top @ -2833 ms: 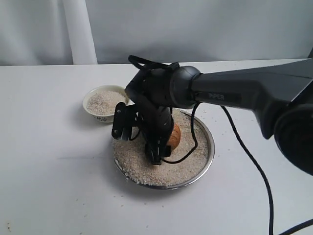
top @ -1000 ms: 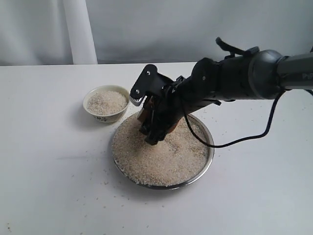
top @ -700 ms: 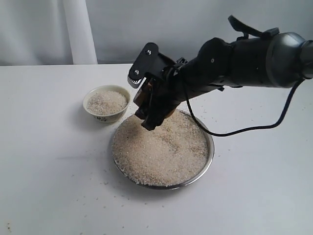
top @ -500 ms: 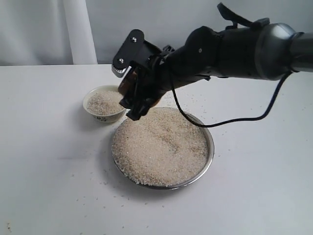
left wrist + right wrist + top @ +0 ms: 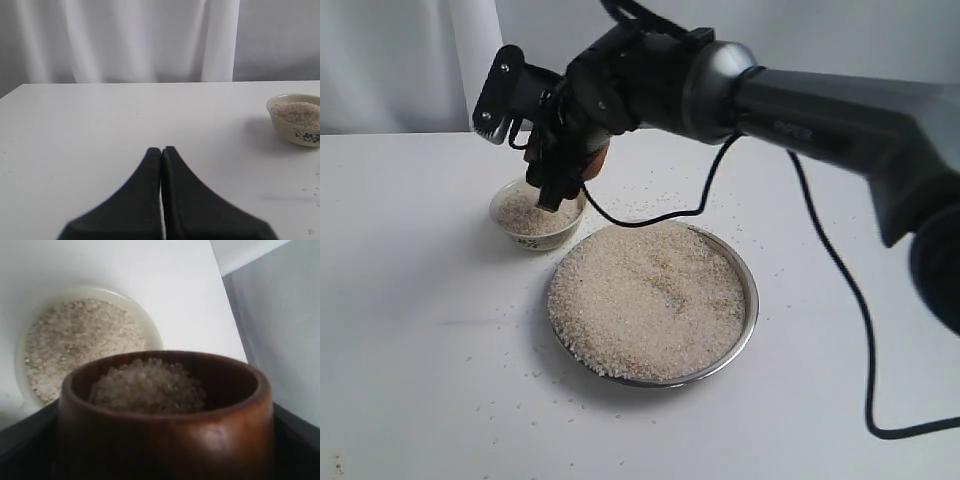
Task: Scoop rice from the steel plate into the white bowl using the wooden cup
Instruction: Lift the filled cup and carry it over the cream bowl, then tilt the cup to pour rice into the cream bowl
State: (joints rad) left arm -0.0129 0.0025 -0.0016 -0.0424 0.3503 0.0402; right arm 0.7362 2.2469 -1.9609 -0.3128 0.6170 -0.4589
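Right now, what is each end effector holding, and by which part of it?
The right end effector grips the wooden cup by its outer sides, with rice inside. The left end effector is shut and holds nothing.

This has the look of a robotics lab bench set up for a trial. A plain white table (image 5: 410, 330) fills the scene. On its far side hang a white curtain (image 5: 125, 40) in soft folds and a flat grey backdrop (image 5: 280, 40). A black robot arm (image 5: 840, 100) reaches in from the right, trailing a loose black cable (image 5: 839, 290) across the tabletop. The props are a steel plate (image 5: 754, 300) heaped with rice (image 5: 650, 300), a few grains scattered around it, and a small white bowl (image 5: 515, 238).
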